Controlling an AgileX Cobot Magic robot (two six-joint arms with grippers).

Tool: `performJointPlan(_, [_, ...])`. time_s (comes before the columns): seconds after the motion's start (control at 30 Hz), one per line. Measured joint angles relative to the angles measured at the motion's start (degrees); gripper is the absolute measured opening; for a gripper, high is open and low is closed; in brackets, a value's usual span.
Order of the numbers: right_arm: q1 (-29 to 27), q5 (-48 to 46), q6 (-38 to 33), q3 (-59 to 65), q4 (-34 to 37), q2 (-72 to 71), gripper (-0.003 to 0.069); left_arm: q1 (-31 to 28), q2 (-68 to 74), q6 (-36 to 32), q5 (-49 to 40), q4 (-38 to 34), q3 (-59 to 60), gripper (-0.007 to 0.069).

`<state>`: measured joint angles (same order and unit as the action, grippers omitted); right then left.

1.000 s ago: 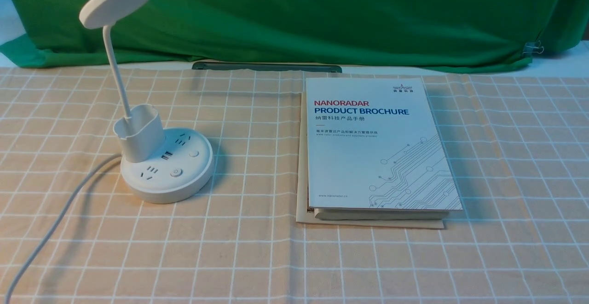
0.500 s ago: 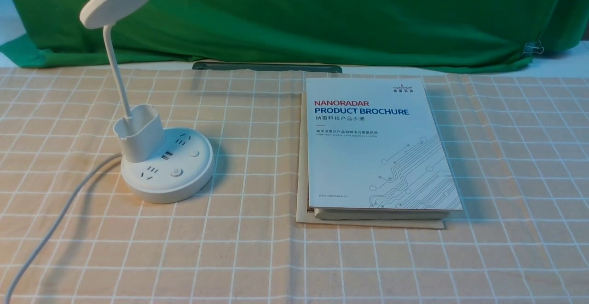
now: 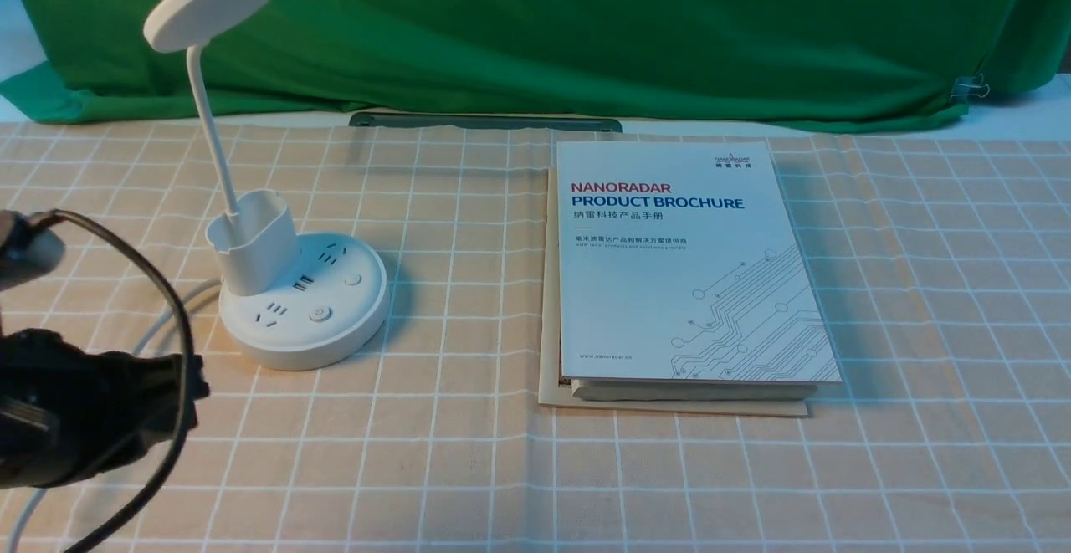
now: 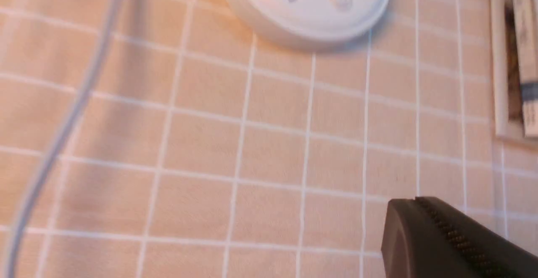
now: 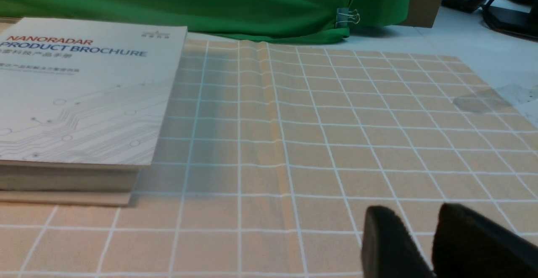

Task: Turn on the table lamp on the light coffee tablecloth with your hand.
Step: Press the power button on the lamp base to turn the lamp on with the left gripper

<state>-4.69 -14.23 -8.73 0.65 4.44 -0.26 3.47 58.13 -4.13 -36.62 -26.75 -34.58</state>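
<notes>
The table lamp (image 3: 304, 327) is standing upright on the light coffee tablecloth (image 3: 452, 469), towards the left edge of the tabletop, and its disc head (image 3: 216, 2) is not showing any clear light. The left arm (image 3: 84, 411) is hanging over the near left part of the tabletop, beside the lamp and apart from it. The left gripper (image 4: 416, 199) is keeping its jaws together, with nothing visible between them. The right gripper (image 5: 412, 210) is holding its jaws narrowly apart, also gripping nothing.

I am judging that the step in hand is the approach, with no button being touched. The next move is probably calling for the closed tips to go above the button with the power mark (image 3: 320, 314), and then to press straight down, because a slanting push could slide the base.

Counting the things, I am seeing one lamp, one white cord (image 4: 63, 131), two round buttons, two socket groups and two USB ports. On the tablecloth one brochure (image 3: 686, 285) is lying on top of a stack; how many books are lying under it, I cannot tell exactly. One metal clip (image 3: 966, 88) is holding the green cloth (image 3: 535, 34).
</notes>
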Motion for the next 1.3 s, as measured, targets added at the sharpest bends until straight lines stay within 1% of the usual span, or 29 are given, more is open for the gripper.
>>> performJointPlan(0.13, [0.0,0.0,0.0,0.0,0.0,0.0,0.0238,0.0,7.0,-3.3,-0.4,-1.5,-0.9,0.0021])
performJointPlan(0.23, [0.0,0.0,0.0,0.0,0.0,0.0,0.0238,0.0,9.9,-4.0,-0.6,-1.7,-1.3,0.0021])
performJointPlan(0.47, [0.0,0.0,0.0,0.0,0.0,0.0,0.0239,0.0,10.4,-4.8,-0.6,-1.9,-1.8,0.0021])
performJointPlan(0.6, [0.0,0.0,0.0,0.0,0.0,0.0,0.0239,0.4,10.5,-5.7,-0.6,-4.3,-1.8,0.0021])
performJointPlan(0.67, [0.0,0.0,0.0,0.0,0.0,0.0,0.0239,1.7,10.6,-6.4,-0.3,-5.3,-1.8,0.0021])
performJointPlan(0.7, [0.0,0.0,0.0,0.0,0.0,0.0,0.0239,3.7,10.7,-6.7,0.4,-6.2,-1.8,0.0021])
performJointPlan(0.73, [0.0,0.0,0.0,0.0,0.0,0.0,0.0239,4.4,10.8,-6.7,0.6,-6.4,-1.8,0.0021])
performJointPlan(0.77, [0.0,0.0,0.0,0.0,0.0,0.0,0.0239,7.6,11.1,-6.7,1.6,-6.7,-1.8,0.0021])
performJointPlan(0.8, [0.0,0.0,0.0,0.0,0.0,0.0,0.0239,9.6,11.4,-6.6,2.3,-6.6,-1.8,0.0021])
performJointPlan(0.83, [0.0,0.0,0.0,0.0,0.0,0.0,0.0239,11.9,12.1,-5.6,3.5,-5.8,-1.8,0.0021])
performJointPlan(0.87, [0.0,0.0,0.0,0.0,0.0,0.0,0.0239,12.2,12.2,-5.0,4.0,-5.5,-1.8,0.0021])
performJointPlan(0.9, [0.0,0.0,0.0,0.0,0.0,0.0,0.0239,14.2,13.1,-2.2,6.0,-3.3,-1.8,0.0021])
performJointPlan(1.03, [0.0,0.0,0.0,0.0,0.0,0.0,0.0239,15.7,15.0,2.7,8.1,0.8,-2.2,0.0021])
performJointPlan(1.1, [0.0,0.0,0.0,0.0,0.0,0.0,0.0239,15.8,15.7,3.1,7.7,1.6,-2.9,0.0021])
performJointPlan(1.17, [0.0,0.0,0.0,0.0,0.0,0.0,0.0239,15.8,18.4,3.7,5.0,3.7,-6.6,0.0021])
performJointPlan(1.3, [0.0,0.0,0.0,0.0,0.0,0.0,0.0239,16.3,23.0,4.1,1.3,4.1,-12.9,0.0021])
